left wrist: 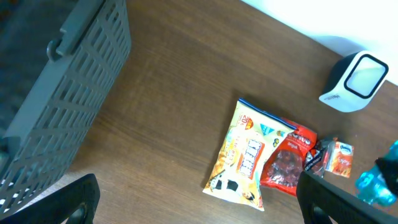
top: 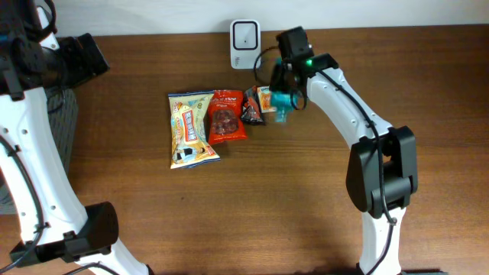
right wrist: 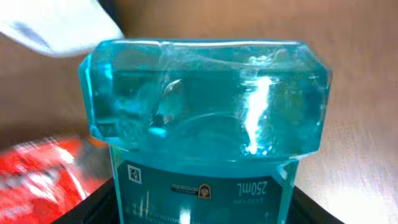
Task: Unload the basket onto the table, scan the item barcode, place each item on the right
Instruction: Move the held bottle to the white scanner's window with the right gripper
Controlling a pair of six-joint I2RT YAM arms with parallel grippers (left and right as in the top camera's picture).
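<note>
Right gripper (top: 281,90) is reaching down near the back of the bench (top: 306,198), its fingers sitting either side of the blue bottle (top: 285,103). In the right wrist view the bottle is filling the gap between them, and they are pressing on it. The bottle is being held in the air just right of a small orange packet (top: 265,98), and the white scanner (top: 244,34) is standing close behind and to the left, against the wall at the bench's far edge. Three more bags (top: 218,121) are crowding the bottle's left side in a row. Bare bench is stretching out to the right and toward the front edge. Left gripper (left wrist: 198,199) is hanging wide apart and holding nothing, well away at the left edge, beside a grey basket (left wrist: 68,93).
</note>
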